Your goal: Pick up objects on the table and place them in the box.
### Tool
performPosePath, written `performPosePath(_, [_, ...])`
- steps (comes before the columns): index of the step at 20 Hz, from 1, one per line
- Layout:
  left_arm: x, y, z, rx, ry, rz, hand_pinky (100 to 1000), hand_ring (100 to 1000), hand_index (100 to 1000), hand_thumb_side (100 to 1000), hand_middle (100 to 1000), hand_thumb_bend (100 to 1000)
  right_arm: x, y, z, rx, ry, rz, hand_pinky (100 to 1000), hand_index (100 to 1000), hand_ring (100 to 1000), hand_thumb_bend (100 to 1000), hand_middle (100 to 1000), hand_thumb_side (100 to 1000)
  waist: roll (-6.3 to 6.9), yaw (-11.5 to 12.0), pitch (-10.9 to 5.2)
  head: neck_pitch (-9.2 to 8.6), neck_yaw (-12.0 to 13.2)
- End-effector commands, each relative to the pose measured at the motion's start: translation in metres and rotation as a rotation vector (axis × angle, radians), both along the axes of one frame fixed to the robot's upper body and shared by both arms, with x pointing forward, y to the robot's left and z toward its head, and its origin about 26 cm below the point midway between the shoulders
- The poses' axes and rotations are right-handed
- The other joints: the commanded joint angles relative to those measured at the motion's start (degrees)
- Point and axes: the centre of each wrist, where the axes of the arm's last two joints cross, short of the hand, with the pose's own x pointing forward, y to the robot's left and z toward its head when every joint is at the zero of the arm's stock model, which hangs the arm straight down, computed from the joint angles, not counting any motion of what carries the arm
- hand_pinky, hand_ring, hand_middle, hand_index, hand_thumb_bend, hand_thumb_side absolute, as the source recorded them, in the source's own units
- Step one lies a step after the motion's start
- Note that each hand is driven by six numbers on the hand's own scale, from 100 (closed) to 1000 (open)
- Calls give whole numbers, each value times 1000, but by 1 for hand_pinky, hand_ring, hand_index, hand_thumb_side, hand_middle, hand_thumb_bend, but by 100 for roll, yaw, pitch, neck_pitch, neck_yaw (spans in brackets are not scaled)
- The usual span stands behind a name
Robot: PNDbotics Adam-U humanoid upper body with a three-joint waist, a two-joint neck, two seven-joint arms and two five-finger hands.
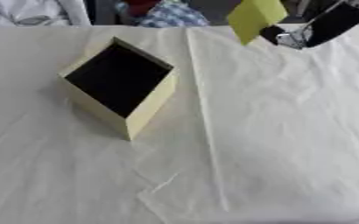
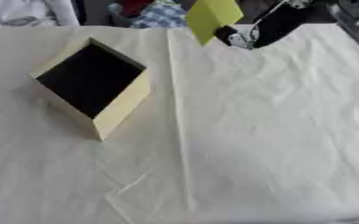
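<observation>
We can read no writing or label on anything here. Our right hand point(image 1: 290, 37), black with silver parts, comes in from the upper right and is clenched on a yellow-green flat block point(image 1: 253, 17), lifted clear of the bench point(image 1: 274, 131) and well to the right of and beyond the box point(image 1: 121, 85). The block looks smooth and stiff, its long axis tilted, the lower corner pointing down toward the bench's far edge. The box is pale yellow, square-walled, open-topped with a dark inside, set cornerwise on the wrinkled white cloth point(image 2: 251, 109) that covers the bench.
</observation>
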Motion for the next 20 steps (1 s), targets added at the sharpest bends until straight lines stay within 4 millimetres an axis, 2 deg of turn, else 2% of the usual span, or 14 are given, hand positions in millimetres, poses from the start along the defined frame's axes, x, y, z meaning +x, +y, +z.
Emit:
performPosePath(1, [0, -3, 10, 3, -32, -25, 722, 795, 689, 740, 860, 100, 4, 8, 10, -20, -16, 3, 581, 605, 621, 100, 526, 100, 1, 35, -59, -89, -97])
performPosePath(5, [2, -8, 14, -9, -46, -55, 722, 795, 690, 737, 859, 100, 22, 23, 20, 4, -53, 31, 579, 607, 617, 100, 525, 100, 24, 146, -19, -136, -275])
performPosePath(11, [6, -19, 22, -29, -70, -118, 721, 794, 690, 736, 858, 100, 59, 48, 24, 36, -95, 55, 569, 604, 610, 100, 521, 100, 52, 334, 78, -240, -532])
performPosePath(20, [13, -35, 41, -89, -154, -210, 720, 789, 695, 715, 847, 100, 97, 75, 4, -22, -117, 32, 574, 604, 615, 100, 523, 100, -27, 707, 251, -356, -946])
